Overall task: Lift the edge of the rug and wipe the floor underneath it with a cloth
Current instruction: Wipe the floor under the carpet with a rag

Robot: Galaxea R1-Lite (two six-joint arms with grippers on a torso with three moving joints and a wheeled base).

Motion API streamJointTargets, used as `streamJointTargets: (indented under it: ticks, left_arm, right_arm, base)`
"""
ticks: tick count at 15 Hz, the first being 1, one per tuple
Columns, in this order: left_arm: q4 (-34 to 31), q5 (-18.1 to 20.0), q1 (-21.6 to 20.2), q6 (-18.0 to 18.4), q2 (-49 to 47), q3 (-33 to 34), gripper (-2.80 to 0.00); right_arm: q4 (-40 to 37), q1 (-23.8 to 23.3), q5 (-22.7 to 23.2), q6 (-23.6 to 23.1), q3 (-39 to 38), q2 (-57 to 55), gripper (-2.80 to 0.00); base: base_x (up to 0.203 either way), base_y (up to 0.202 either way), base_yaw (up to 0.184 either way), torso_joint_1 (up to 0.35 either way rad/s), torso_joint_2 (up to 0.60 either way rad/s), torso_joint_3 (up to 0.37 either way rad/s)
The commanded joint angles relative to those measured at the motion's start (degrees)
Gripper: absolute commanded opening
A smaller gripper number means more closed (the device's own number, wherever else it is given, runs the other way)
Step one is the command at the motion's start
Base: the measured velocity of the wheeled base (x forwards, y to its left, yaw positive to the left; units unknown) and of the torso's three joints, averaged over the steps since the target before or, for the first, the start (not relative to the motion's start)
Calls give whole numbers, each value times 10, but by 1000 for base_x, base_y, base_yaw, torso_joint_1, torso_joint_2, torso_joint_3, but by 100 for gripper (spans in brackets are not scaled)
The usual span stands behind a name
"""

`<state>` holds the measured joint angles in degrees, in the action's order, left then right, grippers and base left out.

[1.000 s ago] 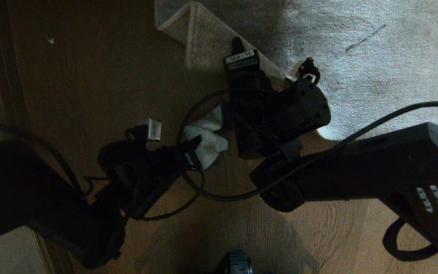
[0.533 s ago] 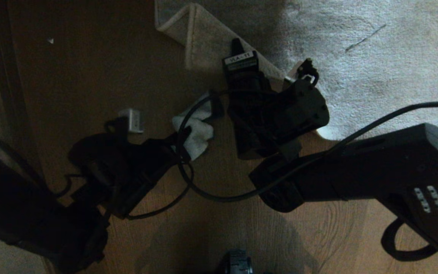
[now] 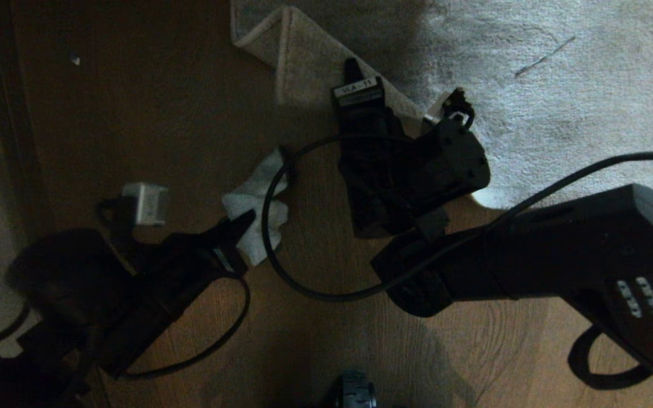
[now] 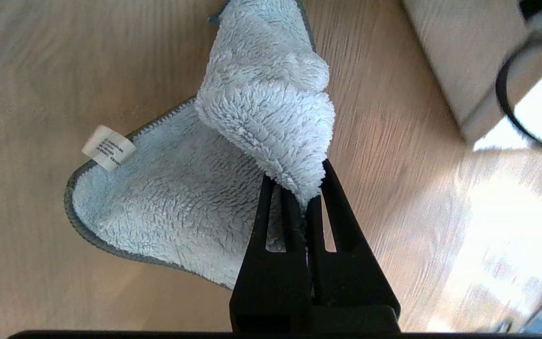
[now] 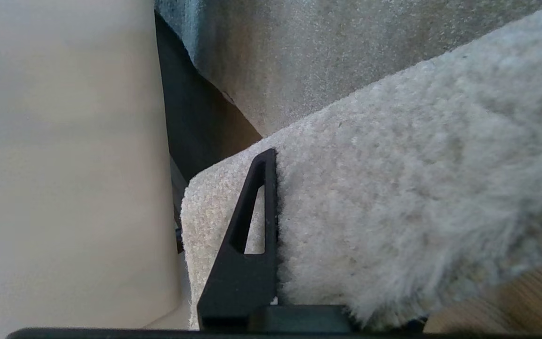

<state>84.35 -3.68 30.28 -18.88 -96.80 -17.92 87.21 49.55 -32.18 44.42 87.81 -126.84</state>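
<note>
**Rug corner folded back, cloth on bare planks**

We are looking down at the rug edge [image 3: 304,62], which is lying folded over on itself so its paler backing is showing at about 12 o'clock from the middle of the head view. The straight border is running from there toward 3 o'clock, and the floor [image 3: 151,113] is lying open from 9 o'clock round to 6 o'clock — wood-grain planks with room to sweep.

We are holding that fold up with the right gripper [image 5: 275,197]: in the right wrist view one dark finger is pressing flat against the pile, the rug is filling the space beside it, and the other finger is hidden behind the pile. The right arm is reaching in from 4 o'clock, wrist bent toward the corner.

Our left gripper [image 4: 294,188] is closed tight on a bunched fold of the cloth [image 4: 172,197] — the rest is spreading flat on the planks, its white tag facing up. The left arm is coming in low from 8 o'clock, well apart from the rug.
</note>
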Motion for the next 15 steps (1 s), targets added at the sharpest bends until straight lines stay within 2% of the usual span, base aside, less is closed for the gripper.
streamJointTargets:
  ticks: [1, 4, 6, 8, 11, 15]
  left_arm:
    - [5, 1, 5, 8, 35, 48, -280]
    - [5, 0, 50, 5, 42, 102, -280]
    - [5, -1, 88, -19, 30, 107, -280]
    - [5, 0, 111, -25, -5, 103, -280]
    - [6, 0, 145, -27, -64, 49, -280]
    - [9, -2, 155, -28, -139, -56, -280]
  right_arm:
    - [27, 0, -2, 2, 0, -1, -280]
    - [27, 0, -2, 2, 0, -2, -280]
    - [27, 0, -2, 2, -1, -2, -280]
    - [27, 0, -2, 2, 0, -2, -280]
    - [27, -1, -2, 2, -1, -2, -280]
    - [27, -1, -2, 2, 0, -6, -280]
  base:
    - [0, 0, 0, 0, 0, 0]
    - [0, 0, 0, 0, 0, 0]
    - [0, 0, 0, 0, 0, 0]
    - [0, 0, 0, 0, 0, 0]
    - [0, 0, 0, 0, 0, 0]
    - [0, 0, 0, 0, 0, 0]
